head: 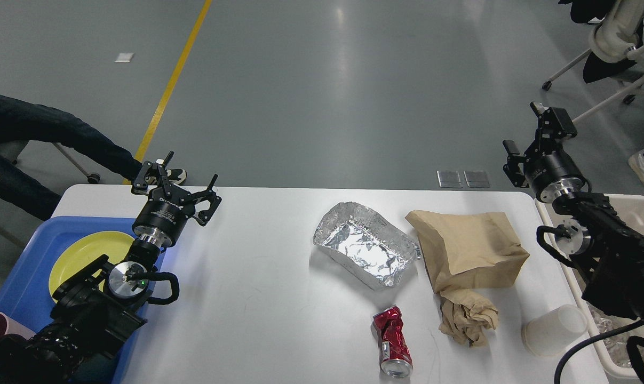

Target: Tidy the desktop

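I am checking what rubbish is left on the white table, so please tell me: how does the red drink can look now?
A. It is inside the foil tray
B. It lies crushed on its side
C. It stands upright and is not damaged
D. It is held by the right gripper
B. The red can lies dented on the desktop, apart from the foil tray and from the right gripper.

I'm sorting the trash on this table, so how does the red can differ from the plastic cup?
The can is red metal, while the cup is translucent white plastic. The can is crushed and dented; the cup keeps its shape. The can lies near the middle of the front edge of the desktop, whereas the cup stands farther right, beside the beige bin. The can lies on its side and the cup stands upside down, and neither gripper touches them.
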Motion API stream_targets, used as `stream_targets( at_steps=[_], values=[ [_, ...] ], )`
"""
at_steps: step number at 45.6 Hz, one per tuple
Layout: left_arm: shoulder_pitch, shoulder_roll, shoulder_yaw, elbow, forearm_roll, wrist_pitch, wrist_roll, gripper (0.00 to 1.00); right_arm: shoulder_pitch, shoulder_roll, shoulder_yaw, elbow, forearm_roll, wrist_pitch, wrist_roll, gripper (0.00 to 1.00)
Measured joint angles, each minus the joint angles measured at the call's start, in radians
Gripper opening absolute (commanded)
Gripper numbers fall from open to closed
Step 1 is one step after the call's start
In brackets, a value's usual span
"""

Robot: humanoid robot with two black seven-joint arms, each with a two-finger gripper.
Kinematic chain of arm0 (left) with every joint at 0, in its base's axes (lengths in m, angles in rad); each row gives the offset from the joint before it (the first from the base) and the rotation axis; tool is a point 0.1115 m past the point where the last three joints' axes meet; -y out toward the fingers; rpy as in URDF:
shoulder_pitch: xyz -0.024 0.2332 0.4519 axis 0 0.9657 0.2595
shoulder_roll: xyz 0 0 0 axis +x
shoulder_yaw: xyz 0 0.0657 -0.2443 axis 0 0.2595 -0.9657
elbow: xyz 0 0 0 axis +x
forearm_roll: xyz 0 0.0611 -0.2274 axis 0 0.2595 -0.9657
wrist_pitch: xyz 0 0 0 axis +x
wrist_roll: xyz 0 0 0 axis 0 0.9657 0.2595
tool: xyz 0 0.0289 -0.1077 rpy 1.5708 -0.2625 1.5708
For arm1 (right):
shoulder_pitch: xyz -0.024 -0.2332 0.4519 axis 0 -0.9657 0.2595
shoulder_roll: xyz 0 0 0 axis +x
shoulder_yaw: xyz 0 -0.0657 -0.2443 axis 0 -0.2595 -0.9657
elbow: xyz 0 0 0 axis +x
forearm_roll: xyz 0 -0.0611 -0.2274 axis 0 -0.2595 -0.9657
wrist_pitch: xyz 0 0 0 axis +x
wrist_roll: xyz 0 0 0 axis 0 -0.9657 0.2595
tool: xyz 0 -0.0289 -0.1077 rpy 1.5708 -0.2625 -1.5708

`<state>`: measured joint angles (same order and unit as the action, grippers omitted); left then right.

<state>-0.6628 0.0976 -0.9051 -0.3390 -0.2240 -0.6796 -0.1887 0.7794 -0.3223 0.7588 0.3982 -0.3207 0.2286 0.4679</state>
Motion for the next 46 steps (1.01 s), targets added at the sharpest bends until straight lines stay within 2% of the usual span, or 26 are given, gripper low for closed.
stream_targets(
  at_steps=[21, 46],
  values=[
    [0.0, 0.0, 0.0, 0.0, 0.0, 0.0, 0.0, 0.96, -0.019, -0.096, 0.001, -0.022, 0.0, -0.002, 0.008, 1.0],
    [0.0, 0.001, 0.0, 0.0, 0.0, 0.0, 0.0, 0.96, -0.052, -0.1, -0.014, -0.071, 0.0, -0.004, 0.006, 1.0]
  ],
)
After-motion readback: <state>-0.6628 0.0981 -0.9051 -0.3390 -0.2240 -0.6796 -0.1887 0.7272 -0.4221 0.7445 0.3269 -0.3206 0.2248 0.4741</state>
